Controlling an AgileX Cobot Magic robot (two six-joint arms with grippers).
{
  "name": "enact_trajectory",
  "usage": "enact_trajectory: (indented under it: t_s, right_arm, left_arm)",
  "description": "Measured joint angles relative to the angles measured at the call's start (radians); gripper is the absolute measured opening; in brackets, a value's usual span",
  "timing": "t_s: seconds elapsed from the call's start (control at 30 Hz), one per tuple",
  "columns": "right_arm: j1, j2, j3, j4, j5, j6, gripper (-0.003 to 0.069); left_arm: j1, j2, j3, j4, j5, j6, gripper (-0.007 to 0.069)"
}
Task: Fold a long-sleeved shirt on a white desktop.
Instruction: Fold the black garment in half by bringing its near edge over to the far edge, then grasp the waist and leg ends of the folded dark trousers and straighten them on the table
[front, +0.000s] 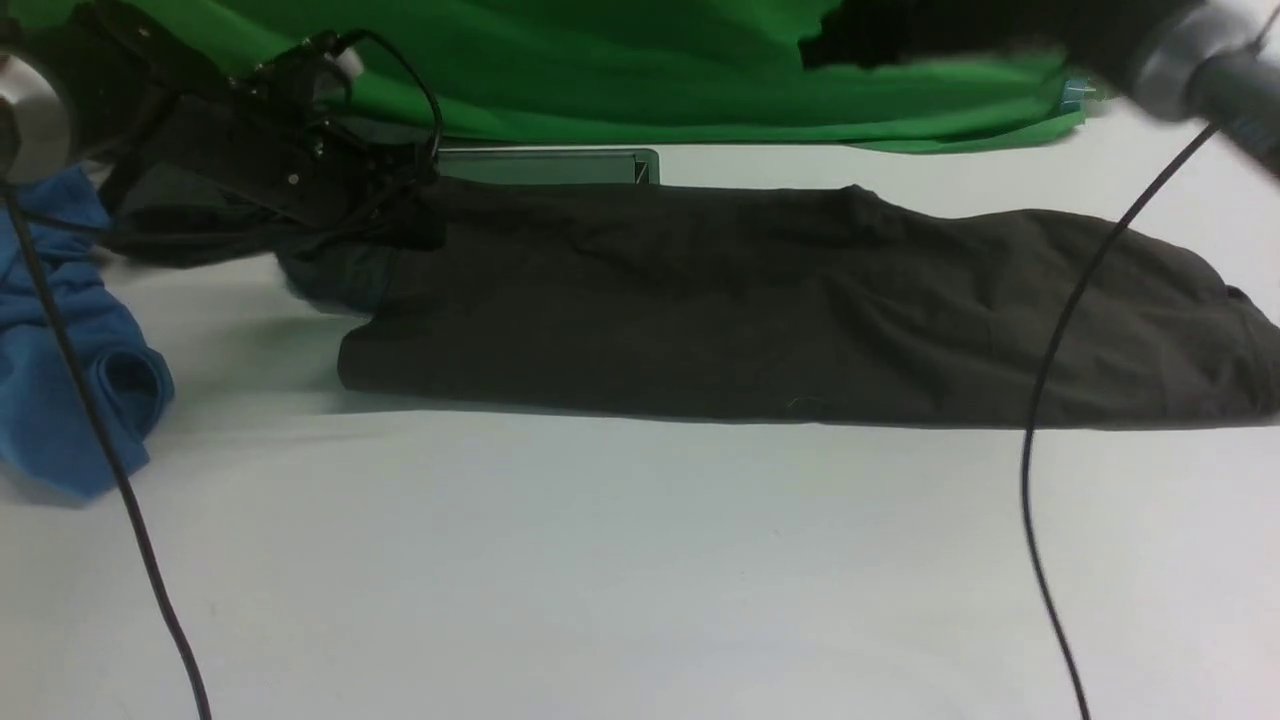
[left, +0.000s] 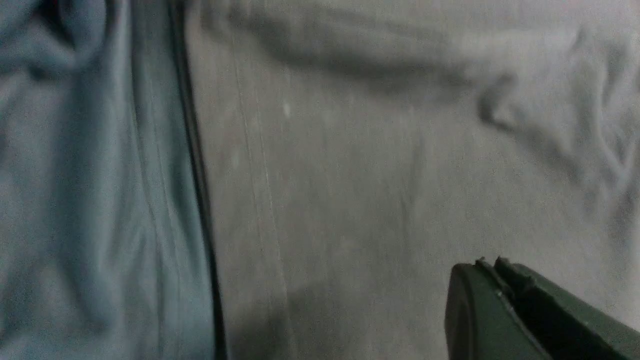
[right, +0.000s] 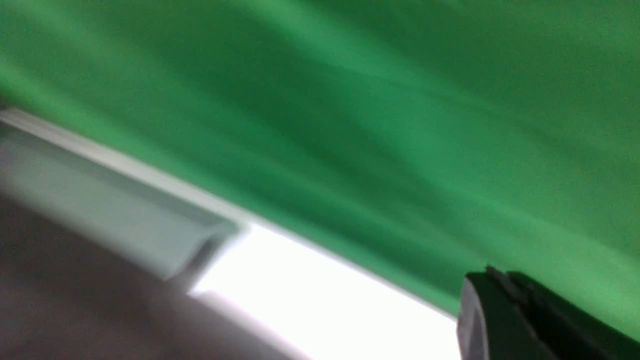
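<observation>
**Front view: one long-sleeved shirt, laid as a long band**

Item: long-sleeved shirt (front: 800, 300), dark charcoal-brown knit; print and label not showing.
Location: white desktop (front: 640, 560), far half, running from 9 o'clock to 3 o'clock; cable hatch (front: 540, 165) just beyond it at 12 o'clock; green backdrop (front: 650, 70) behind.
Neighbours: teal-grey garment (front: 330, 275) touching the 9 o'clock end; blue garment (front: 60, 350) farther out at 9 o'clock, apart.
Left gripper (left: 487, 262): low over the shirt's 9 o'clock end; fingers lie together, no cloth seen between them.
Right gripper (right: 492, 272): raised at 1 o'clock, facing the backdrop; fingers closed, empty.
Handling, judged: light, limp, no stiffness; layers likely to slip apart and drag on the matte top rather than slide.
Hold, judged: pinch all layers at an end's two corners; keep clear of the teal-grey cloth.
</observation>
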Motion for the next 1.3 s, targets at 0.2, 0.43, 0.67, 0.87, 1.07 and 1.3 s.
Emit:
enact_trajectory:
  t_s: [0.2, 0.43, 0.67, 0.87, 1.07, 1.3]
  right_arm:
    - [-0.009, -0.144, 0.037, 0.005, 0.328, 0.004, 0.0078]
    - [-0.111, -0.425, 0.4, -0.175, 0.19, 0.298, 0.034]
    - [-0.313, -0.693, 0.807, -0.239, 0.062, 0.53, 0.0664]
    - [-0.425, -0.722, 0.994, -0.107, 0.05, 0.569, 0.0575]
    - [-0.451, -0.693, 1.056, -0.065, 0.029, 0.543, 0.0593]
    - [-0.452, -0.604, 1.057, -0.058, 0.028, 0.49, 0.0602]
  left_arm:
    - [-0.054, 0.001, -0.038, 0.113, 0.056, -0.081, 0.0207]
    - [-0.012, -0.076, -0.174, 0.409, 0.335, -0.331, 0.0501]
    - [0.099, -0.224, 0.101, 0.32, 0.292, -0.401, 0.0586]
    - [0.107, -0.219, 0.393, 0.115, 0.065, -0.368, 0.0586]
    - [0.106, -0.187, 0.55, -0.229, -0.165, -0.166, 0.0586]
    - [0.106, -0.162, 0.553, -0.359, -0.199, -0.073, 0.0586]
